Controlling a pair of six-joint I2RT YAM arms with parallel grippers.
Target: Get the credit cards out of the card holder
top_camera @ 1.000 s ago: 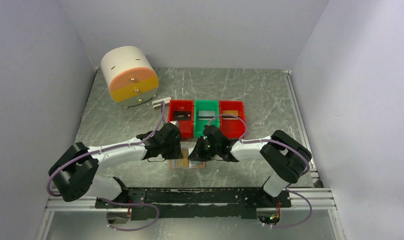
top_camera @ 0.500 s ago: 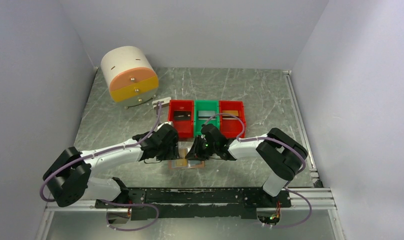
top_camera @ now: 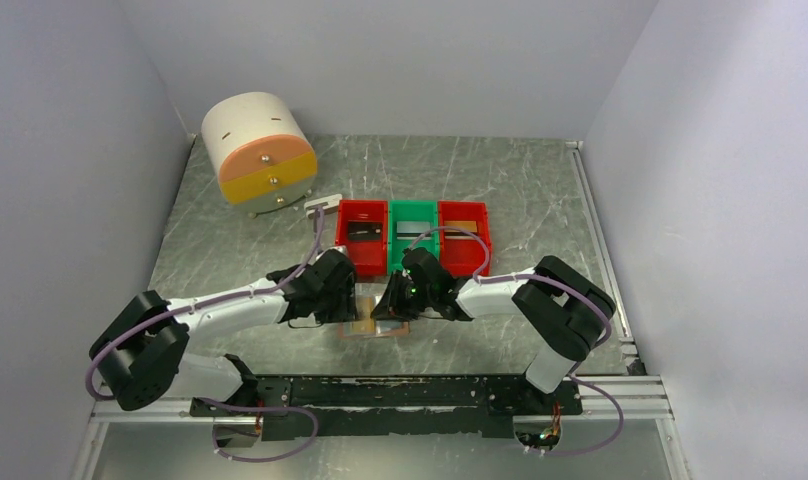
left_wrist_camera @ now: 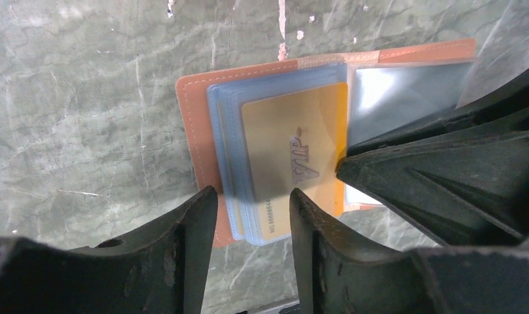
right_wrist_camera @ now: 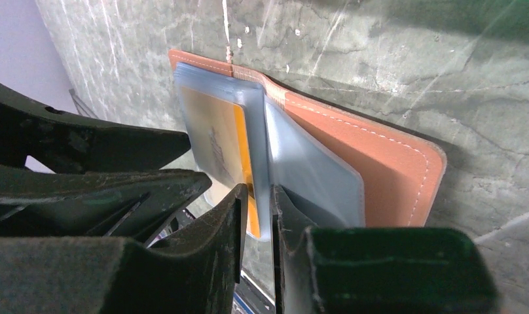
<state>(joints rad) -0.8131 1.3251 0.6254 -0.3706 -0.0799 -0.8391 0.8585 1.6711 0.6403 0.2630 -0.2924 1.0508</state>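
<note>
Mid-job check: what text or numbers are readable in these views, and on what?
"VIP": on the gold card in the front clear pocket of the card holder.
"NO" plus digits along that card's edge: digits too small and partly hidden to read.
Nothing else is legible; the right wrist view's print is blurred.

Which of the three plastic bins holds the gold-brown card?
The red plastic bin at the row's right end. The middle green bin holds a grey-white card, the left red bin a black card.
</note>
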